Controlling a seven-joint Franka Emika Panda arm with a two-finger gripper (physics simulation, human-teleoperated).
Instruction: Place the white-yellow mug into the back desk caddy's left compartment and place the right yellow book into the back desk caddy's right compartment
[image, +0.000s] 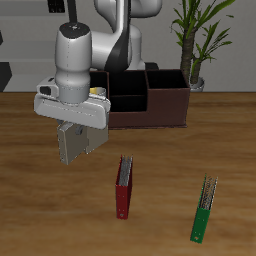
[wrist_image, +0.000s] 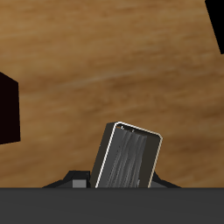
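Wooden table (image: 200, 140) with the back caddy (image: 148, 98) at its rear and a potted plant (image: 200, 35) behind. The gripper (image: 72, 140) pinches a book (wrist_image: 129, 156), lifted clear just in front of the caddy; the mug (image: 98, 91) peeks from the caddy behind the arm. The carry should stay high until over the right compartment, I think, then lower the book squarely. The wrist hangs vertical, fingers pointing down.

Claw (image: 77, 143) clasping book (image: 78, 141) above table (image: 160, 160)
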